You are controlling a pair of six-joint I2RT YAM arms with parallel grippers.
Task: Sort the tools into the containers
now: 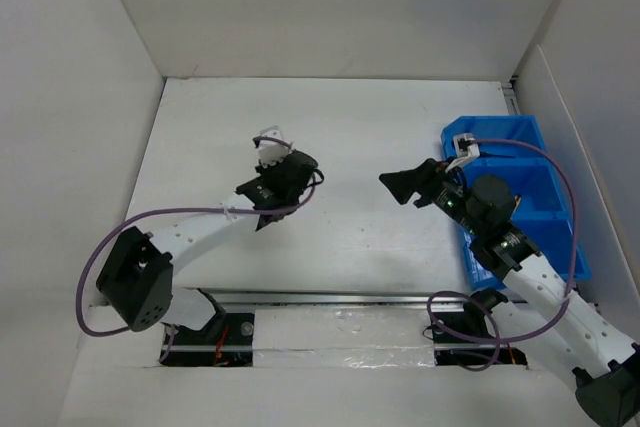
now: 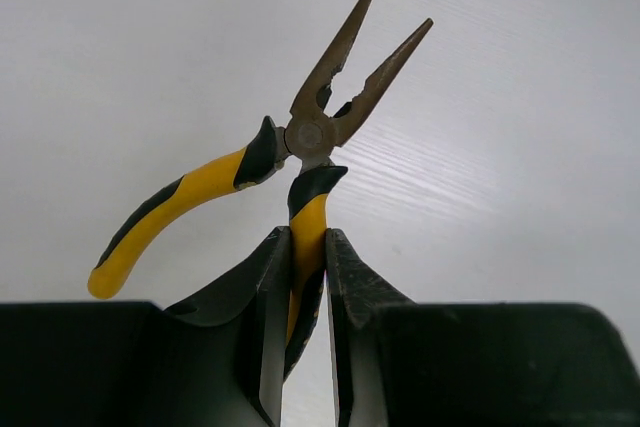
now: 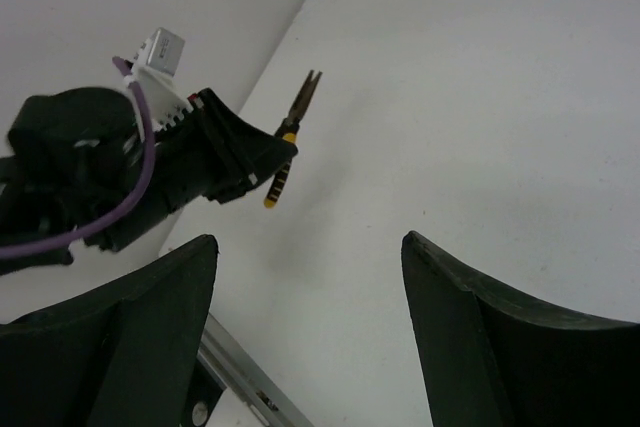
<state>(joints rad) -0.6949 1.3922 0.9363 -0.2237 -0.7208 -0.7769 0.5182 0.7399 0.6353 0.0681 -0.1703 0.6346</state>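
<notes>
- Left gripper (image 2: 307, 247): clamped on one yellow handle of the pliers (image 2: 313, 133). Its fingers (image 2: 352, 287) pinch the handle just below the pivot. The other handle splays free to the left. The nose jaws stand apart, pointing away from the wrist.
- The pliers look lifted off the table (image 1: 350, 237), over its left-middle. The right wrist view shows them in the air against white surface. They are well apart from the bin.
- Step in hand, my read: the carry. The tool is grasped but not yet delivered.
- Right gripper (image 3: 308, 247): fingers spread wide, nothing between them. It sits mid-table, just left of the bin, facing the left gripper.
- Next move, judged: either a long reach across to the bin, or a handover to the right arm, which is nearer it.
- A handover calls for the right fingers to close on the free handle or the nose before the left lets go. A one-handle grip lets the tool swing, so travel should be slow.
- Bin (image 1: 495, 125): blue, at the right side of the table, split by cross walls into compartments. The right arm covers its near-left part.
- The compartments that show look mostly bare. There is a yellow-orange fleck beside the arm; it looks to be part of a tool.
- Only the one tool shows clearly in these views.
</notes>
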